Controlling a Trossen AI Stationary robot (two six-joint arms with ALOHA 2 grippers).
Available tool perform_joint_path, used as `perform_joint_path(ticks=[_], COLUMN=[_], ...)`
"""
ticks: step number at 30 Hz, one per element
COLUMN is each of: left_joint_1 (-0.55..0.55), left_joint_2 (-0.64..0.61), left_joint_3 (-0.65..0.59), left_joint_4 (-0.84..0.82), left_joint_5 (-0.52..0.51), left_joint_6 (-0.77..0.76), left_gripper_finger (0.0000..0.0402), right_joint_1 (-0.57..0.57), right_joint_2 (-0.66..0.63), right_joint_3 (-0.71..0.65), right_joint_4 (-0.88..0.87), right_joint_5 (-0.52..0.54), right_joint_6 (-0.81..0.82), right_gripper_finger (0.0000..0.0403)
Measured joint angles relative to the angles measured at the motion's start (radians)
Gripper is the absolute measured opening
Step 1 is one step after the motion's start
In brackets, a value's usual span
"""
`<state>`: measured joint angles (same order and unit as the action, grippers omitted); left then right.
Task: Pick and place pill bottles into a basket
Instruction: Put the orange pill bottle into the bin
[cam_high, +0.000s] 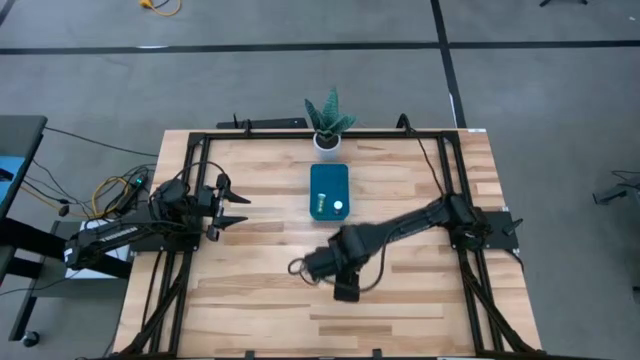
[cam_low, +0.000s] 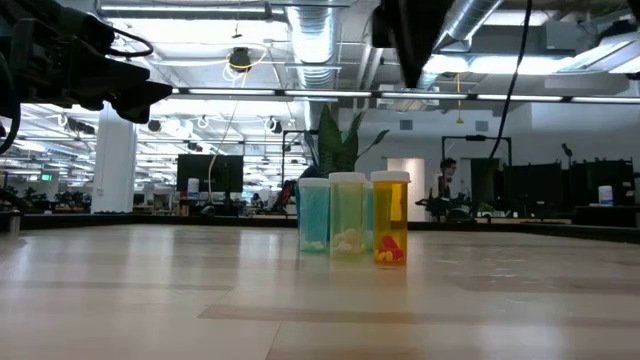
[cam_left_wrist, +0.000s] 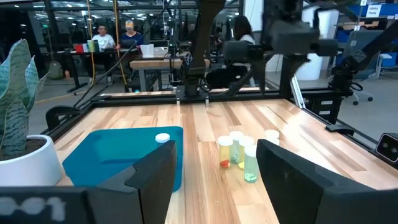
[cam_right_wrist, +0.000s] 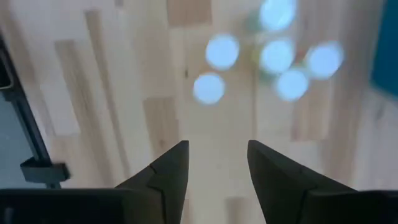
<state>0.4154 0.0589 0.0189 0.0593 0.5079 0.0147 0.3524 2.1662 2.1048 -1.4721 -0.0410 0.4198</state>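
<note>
Two dark fingers of the right pincer (cam_right_wrist: 217, 163) stand partly apart with bare wood between them, gripping nothing, above the bench (cam_high: 250, 300) and short of the pill bottles (cam_right_wrist: 277, 56). Two bottles are in the basket (cam_high: 328, 178). Left pincer (cam_high: 240, 207) waits spread wide and empty at the bench's left side.

Bare wood beneath the right gripper (cam_right_wrist: 217, 158), its fingers (cam_right_wrist: 171, 165) apart; clustered pill bottles (cam_right_wrist: 277, 56) just ahead.
</note>
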Motion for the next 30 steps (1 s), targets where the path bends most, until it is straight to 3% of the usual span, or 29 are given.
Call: perform_joint_path(ticks=[11,23,30], left_joint_1=[0.000,0.000,0.000], left_joint_2=[-0.001,0.001,0.001], left_joint_3=[0.000,0.000,0.000], left_joint_4=[0.005,0.002,0.002], left_joint_5=[0.000,-0.002,-0.001], left_joint_6=[0.000,0.000,0.000], left_gripper_finger=[0.0213,0.0213,0.0213], right_joint_1=[0.068,0.021,-0.016], right_joint_2=[0.082,0.115,0.115], right_joint_3=[0.000,0.002,0.002], right_joint_4=[0.054,0.086,0.102], right_joint_5=[-0.050,-0.065,-0.053], right_joint_6=[0.248,0.455,0.466], right_gripper_finger=[0.0180,0.0185,0.0187])
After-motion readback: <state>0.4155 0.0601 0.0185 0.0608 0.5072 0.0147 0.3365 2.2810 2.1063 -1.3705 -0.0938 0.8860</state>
